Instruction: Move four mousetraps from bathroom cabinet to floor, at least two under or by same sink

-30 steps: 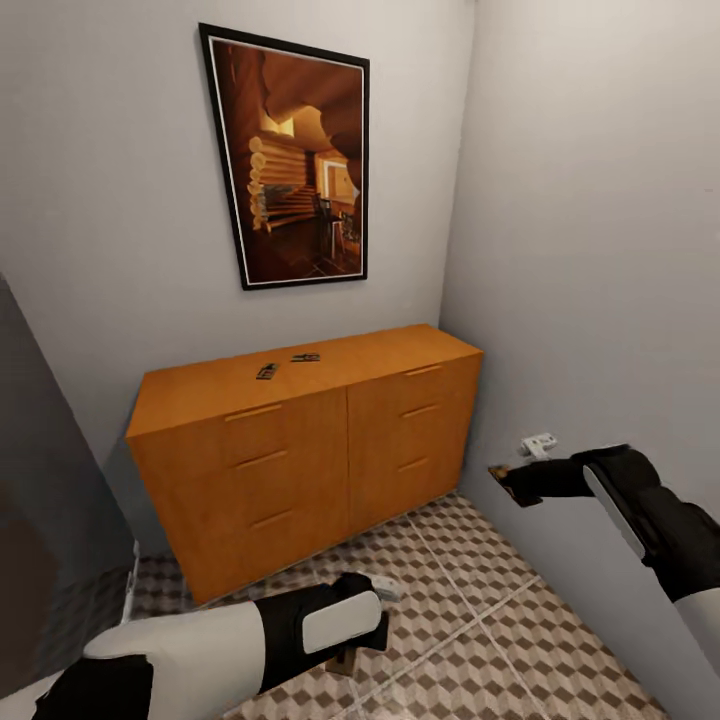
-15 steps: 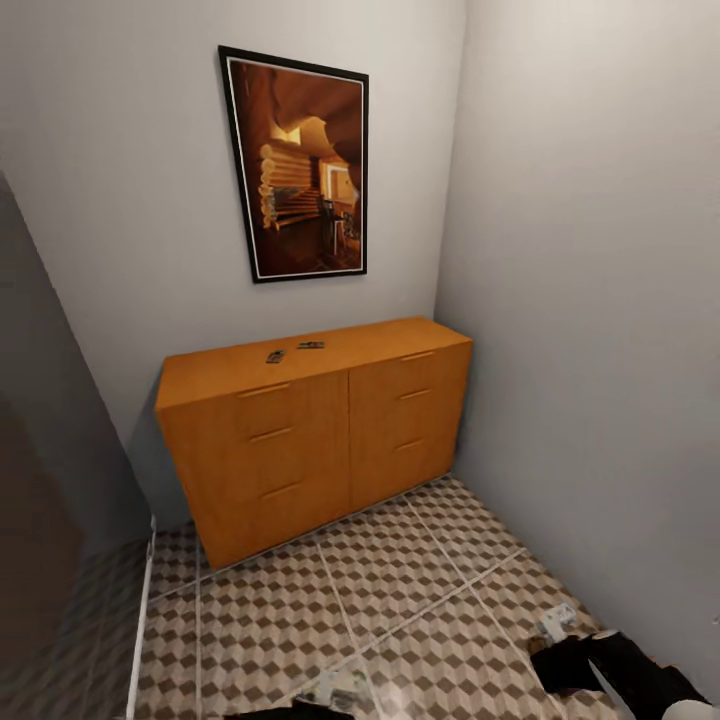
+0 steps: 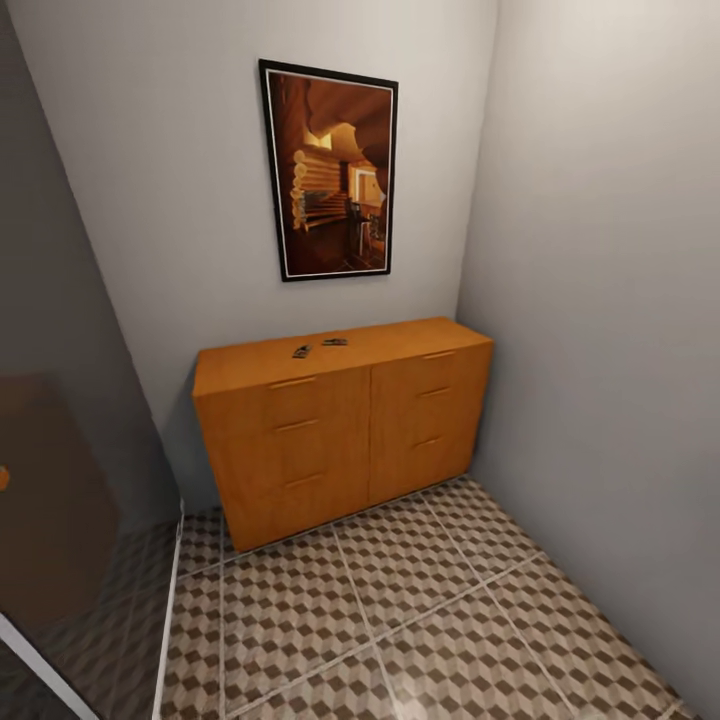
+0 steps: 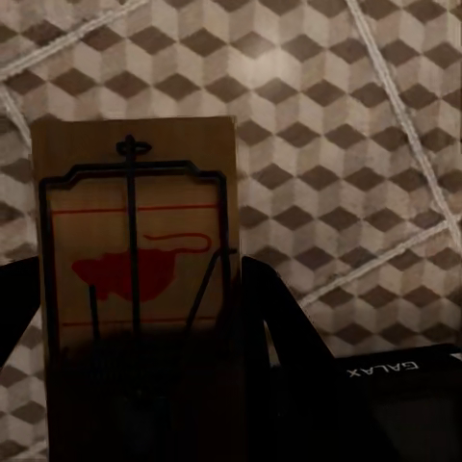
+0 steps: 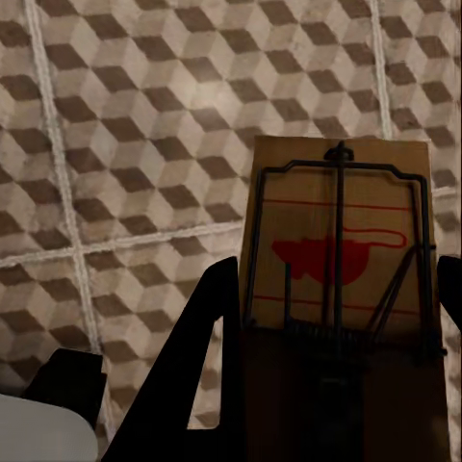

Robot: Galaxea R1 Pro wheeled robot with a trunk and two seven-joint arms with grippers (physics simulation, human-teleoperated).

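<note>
— Left gripper (image 4: 144,385)?
— Clamped on a trap (image 4: 135,250), over floor (image 4: 346,115).
— Right gripper (image 5: 337,385)?
— Clamped on another trap (image 5: 337,241), above tiles too.
— Remaining traps?
— Two traps (image 3: 301,351) (image 3: 334,342) on cabinet (image 3: 340,440), centre frame, under a picture (image 3: 330,170).

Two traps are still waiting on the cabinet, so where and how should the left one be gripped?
Judging from the head view, come from above and pinch the left mousetrap across its wooden edges: it lies flat on the cabinet top, away from the front edge. Its orientation is too small to read.
</note>
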